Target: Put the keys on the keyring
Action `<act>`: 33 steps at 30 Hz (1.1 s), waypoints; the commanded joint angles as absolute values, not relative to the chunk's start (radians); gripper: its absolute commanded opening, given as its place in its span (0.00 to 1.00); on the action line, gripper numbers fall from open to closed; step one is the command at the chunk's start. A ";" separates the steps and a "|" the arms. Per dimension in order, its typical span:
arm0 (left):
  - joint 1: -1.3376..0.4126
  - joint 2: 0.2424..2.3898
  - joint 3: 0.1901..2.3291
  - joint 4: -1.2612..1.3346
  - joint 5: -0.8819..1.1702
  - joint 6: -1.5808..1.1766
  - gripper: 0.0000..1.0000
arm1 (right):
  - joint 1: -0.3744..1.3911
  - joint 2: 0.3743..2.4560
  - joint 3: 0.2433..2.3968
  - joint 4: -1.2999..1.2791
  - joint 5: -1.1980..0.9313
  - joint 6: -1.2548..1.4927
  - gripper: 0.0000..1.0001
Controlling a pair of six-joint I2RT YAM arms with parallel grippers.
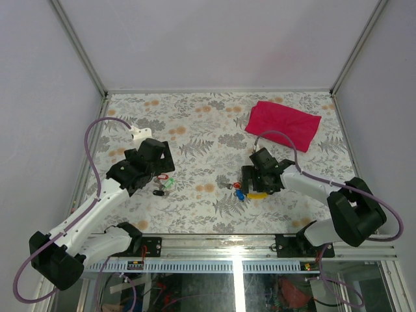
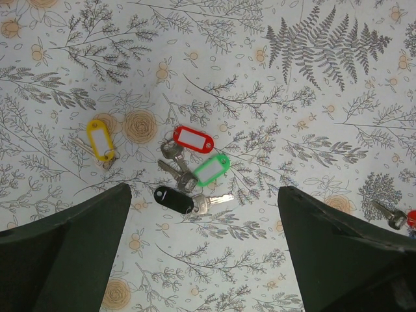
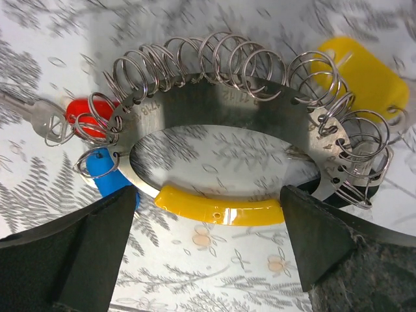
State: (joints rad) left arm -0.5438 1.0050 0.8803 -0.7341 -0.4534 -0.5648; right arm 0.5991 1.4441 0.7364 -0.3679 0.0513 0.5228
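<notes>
Keys (image 2: 186, 179) lie crowded, some right against keyring (image 3: 214, 97).

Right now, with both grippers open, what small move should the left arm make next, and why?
Probably lower the left gripper straight onto the keys: its jaws stand open with the red, green and black tagged keys lying loose between them, and the right gripper hovers open over the keyring.
</notes>
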 commanded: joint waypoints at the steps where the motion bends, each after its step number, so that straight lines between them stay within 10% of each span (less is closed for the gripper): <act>1: -0.552 1.000 0.884 -0.713 -0.472 -0.568 1.00 | 0.594 1.333 0.685 -0.475 0.096 0.610 0.99; 12: -0.555 1.007 0.884 -0.713 -0.471 -0.568 1.00 | 0.594 1.106 0.666 -0.362 -0.115 0.549 0.96; 33: -0.564 1.015 0.883 -0.713 -0.473 -0.568 1.00 | 0.755 1.361 0.790 -0.521 0.148 0.466 0.64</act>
